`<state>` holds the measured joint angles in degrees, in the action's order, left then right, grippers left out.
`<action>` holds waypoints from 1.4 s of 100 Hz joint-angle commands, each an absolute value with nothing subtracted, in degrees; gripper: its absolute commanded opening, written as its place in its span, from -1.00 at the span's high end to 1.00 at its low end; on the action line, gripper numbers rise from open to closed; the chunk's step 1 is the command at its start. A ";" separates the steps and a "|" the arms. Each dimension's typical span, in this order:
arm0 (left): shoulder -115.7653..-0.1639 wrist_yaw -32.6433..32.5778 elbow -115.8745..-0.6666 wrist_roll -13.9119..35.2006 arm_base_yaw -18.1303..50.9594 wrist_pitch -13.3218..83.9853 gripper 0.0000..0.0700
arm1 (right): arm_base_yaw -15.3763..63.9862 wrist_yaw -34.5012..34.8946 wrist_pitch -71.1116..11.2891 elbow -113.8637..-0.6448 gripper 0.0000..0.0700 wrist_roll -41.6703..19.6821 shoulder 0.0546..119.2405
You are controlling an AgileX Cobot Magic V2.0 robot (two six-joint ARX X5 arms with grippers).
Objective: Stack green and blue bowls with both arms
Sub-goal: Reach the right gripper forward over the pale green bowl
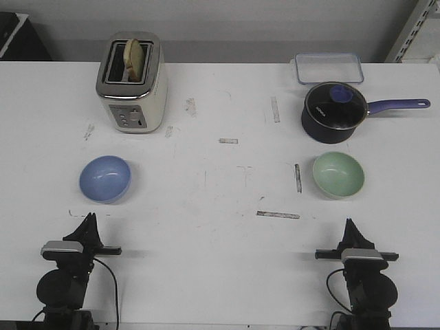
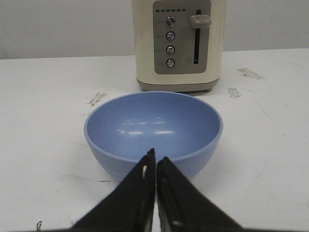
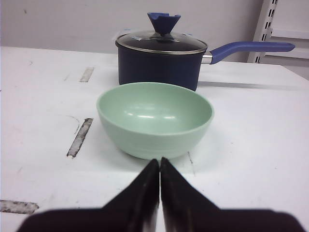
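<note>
The periwinkle blue bowl (image 1: 105, 179) sits upright on the white table at the left; it also fills the left wrist view (image 2: 153, 131). The mint green bowl (image 1: 338, 174) sits upright at the right and shows in the right wrist view (image 3: 155, 118). My left gripper (image 1: 89, 218) is shut and empty, a little short of the blue bowl on the near side; its tips (image 2: 155, 155) point at the bowl. My right gripper (image 1: 349, 223) is shut and empty, a little short of the green bowl on the near side, seen also in the right wrist view (image 3: 160, 161).
A cream toaster (image 1: 132, 82) with bread in it stands behind the blue bowl. A dark blue saucepan (image 1: 335, 112) with a glass lid stands just behind the green bowl, its handle pointing right. A clear lidded container (image 1: 328, 67) lies at the back right.
</note>
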<state>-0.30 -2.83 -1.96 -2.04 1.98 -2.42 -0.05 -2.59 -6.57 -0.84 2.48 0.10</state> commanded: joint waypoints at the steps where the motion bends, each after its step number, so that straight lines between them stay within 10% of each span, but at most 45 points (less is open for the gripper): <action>1: -0.19 -2.74 -0.73 -2.11 1.89 -3.05 0.99 | -0.08 -2.59 -6.00 -0.73 1.00 1.69 0.08; 140: -0.19 -2.74 -0.73 -2.13 1.89 -3.05 0.99 | -0.34 -4.54 1.43 -13.80 1.00 -0.62 2.46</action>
